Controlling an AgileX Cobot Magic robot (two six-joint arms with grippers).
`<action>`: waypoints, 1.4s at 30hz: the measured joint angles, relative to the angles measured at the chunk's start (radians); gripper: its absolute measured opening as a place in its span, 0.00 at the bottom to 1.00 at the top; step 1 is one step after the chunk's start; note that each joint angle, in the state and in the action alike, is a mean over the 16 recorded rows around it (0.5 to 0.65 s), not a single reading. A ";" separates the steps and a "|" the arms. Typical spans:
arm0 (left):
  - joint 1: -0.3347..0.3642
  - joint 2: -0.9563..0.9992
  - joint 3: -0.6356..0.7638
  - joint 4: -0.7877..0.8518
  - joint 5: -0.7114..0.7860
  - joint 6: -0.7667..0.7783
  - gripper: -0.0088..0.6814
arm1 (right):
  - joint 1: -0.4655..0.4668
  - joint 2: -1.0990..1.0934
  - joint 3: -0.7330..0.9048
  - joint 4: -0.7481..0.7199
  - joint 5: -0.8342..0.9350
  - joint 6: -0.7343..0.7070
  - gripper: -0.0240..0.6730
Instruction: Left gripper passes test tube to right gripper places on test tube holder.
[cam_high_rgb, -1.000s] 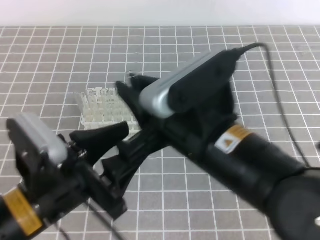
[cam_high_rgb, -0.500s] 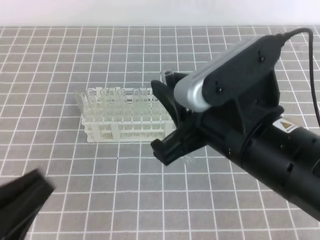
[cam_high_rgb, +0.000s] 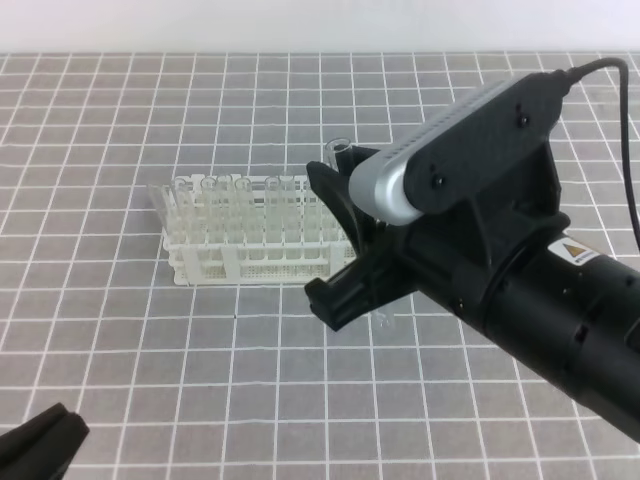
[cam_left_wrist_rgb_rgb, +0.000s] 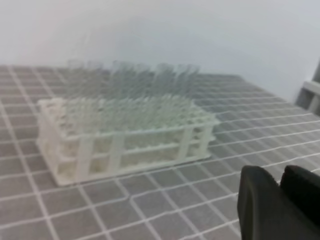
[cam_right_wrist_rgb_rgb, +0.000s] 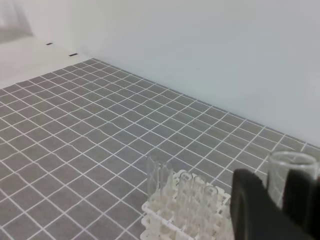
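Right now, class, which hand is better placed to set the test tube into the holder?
The right hand: it grips the test tube beside the test tube holder. The left hand sits at the frame's corner.

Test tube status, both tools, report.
Right tool shut on test tube, beside test tube holder. Left tool low at frame corner, state unclear. Holder already carries other tubes.
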 joint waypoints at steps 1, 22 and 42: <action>0.000 -0.001 0.003 0.000 0.016 -0.004 0.02 | 0.000 0.000 0.000 0.000 -0.001 -0.002 0.05; 0.000 0.001 0.007 -0.002 0.116 -0.020 0.02 | 0.000 -0.001 0.000 0.000 -0.004 -0.026 0.05; 0.000 0.001 0.009 0.012 0.116 -0.020 0.02 | -0.191 0.009 0.145 -0.664 -0.110 0.664 0.05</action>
